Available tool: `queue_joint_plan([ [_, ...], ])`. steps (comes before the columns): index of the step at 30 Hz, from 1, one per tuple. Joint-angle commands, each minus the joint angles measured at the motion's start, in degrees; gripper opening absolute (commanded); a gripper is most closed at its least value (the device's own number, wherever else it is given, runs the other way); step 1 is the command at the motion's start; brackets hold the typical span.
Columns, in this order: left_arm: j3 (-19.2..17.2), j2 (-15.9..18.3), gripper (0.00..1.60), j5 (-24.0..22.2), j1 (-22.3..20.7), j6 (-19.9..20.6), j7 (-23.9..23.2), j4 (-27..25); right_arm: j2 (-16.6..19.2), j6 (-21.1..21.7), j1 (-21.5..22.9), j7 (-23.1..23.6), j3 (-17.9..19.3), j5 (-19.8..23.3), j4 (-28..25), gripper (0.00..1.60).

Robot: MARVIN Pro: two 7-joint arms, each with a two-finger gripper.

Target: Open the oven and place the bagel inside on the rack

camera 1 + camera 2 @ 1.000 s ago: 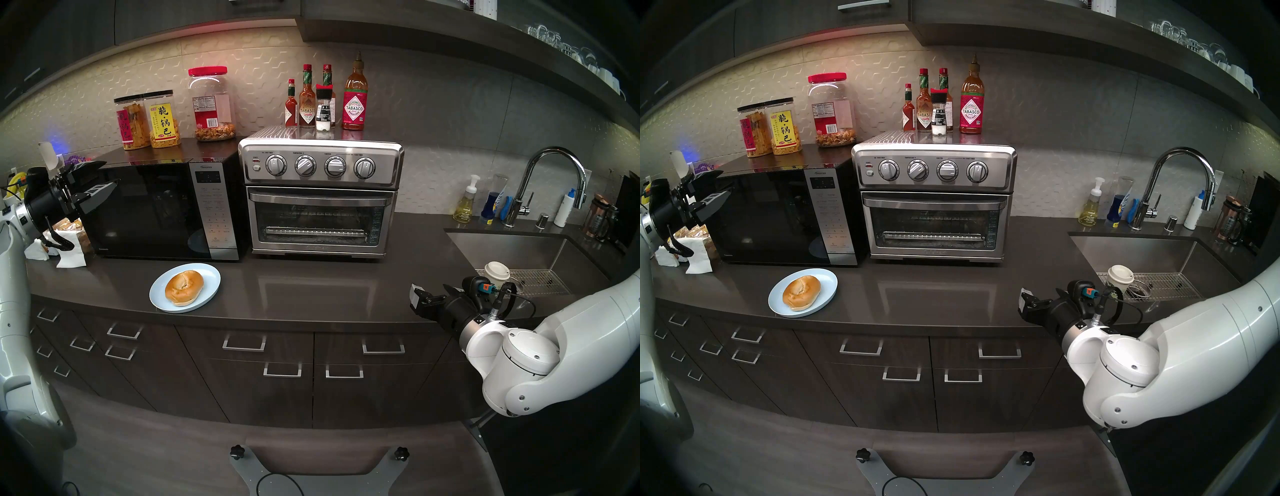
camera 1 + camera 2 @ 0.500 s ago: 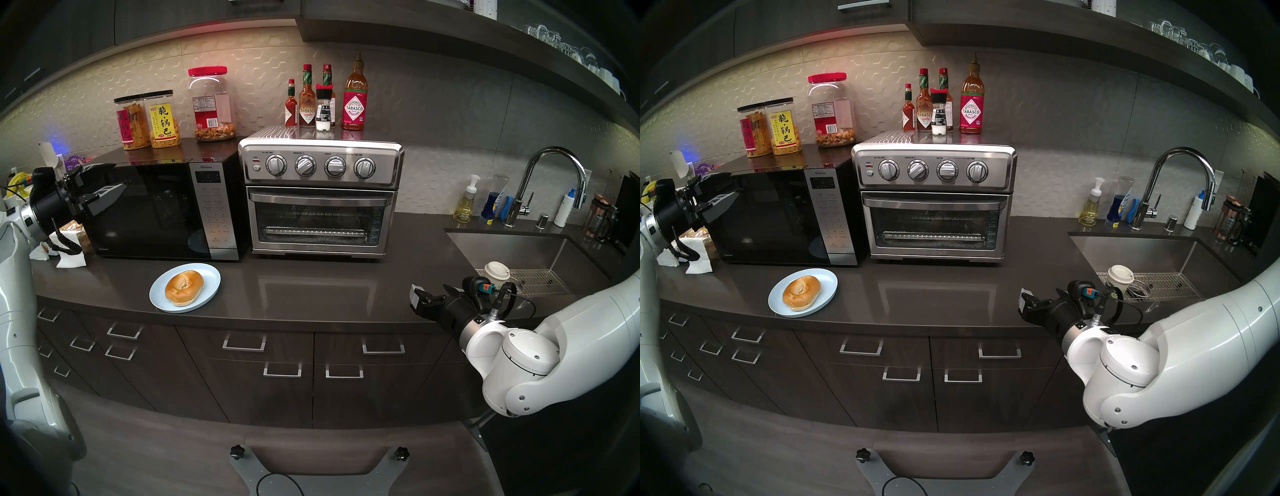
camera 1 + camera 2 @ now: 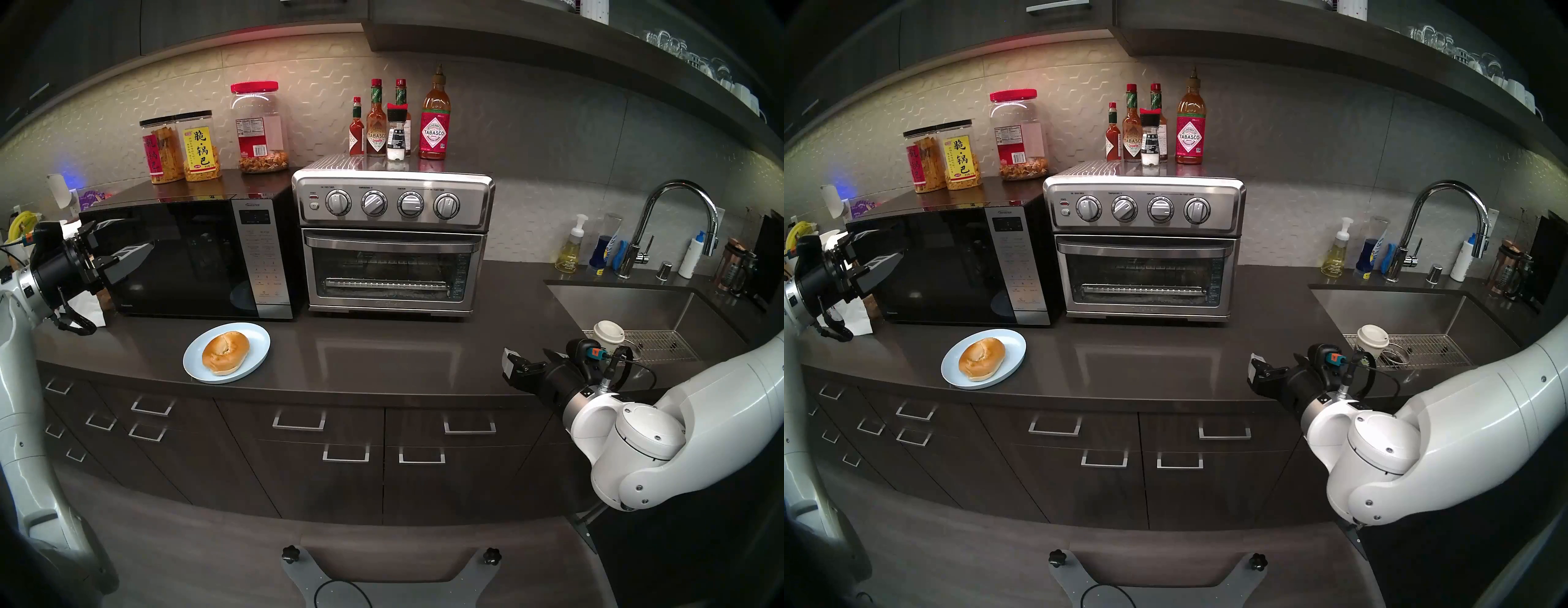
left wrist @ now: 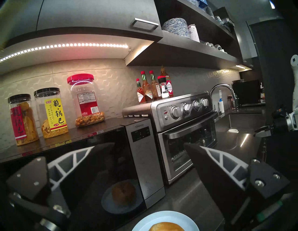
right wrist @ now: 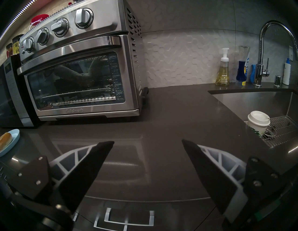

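The oven (image 3: 392, 242) stands shut at the back of the surface (image 3: 382, 352), well ahead of the right pincer (image 3: 509, 368) and off to its left, the rack (image 3: 386, 283) showing through the glass door. The microwave (image 3: 191, 259) sits touching the oven's left side; the left pincer (image 3: 127, 237) hangs in front of its dark door, level, jaws spread wide and holding nothing. The right pincer hovers low over the surface's front edge, also wide and empty, with the sink (image 3: 636, 305) to its right. The plate (image 3: 254, 339) lies below and to the right of the left pincer, and the bagel (image 3: 225, 352) rests on it, untouched.
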Motion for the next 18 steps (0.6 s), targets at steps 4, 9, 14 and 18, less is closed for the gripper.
queue_joint_plan([
  [4,-4.4,-1.9,1.6,1.0,5.1,-0.4,-1.7,-3.0,-0.1,0.1,0.4,-0.1,0.2,0.0,-0.1,1.6],
  [9,-5.3,-3.9,1.6,1.7,6.4,-0.2,-1.7,-3.4,-0.1,0.1,0.4,-0.1,0.2,0.0,-0.1,1.6],
  [14,-5.5,-4.4,1.6,2.2,6.5,-0.3,-1.9,-3.5,-0.1,0.1,0.4,-0.1,0.2,0.0,-0.1,1.6],
  [18,-5.5,-4.6,1.6,2.5,6.4,-0.2,-2.1,-3.6,-0.1,0.1,0.4,-0.1,0.2,0.0,-0.1,1.6],
])
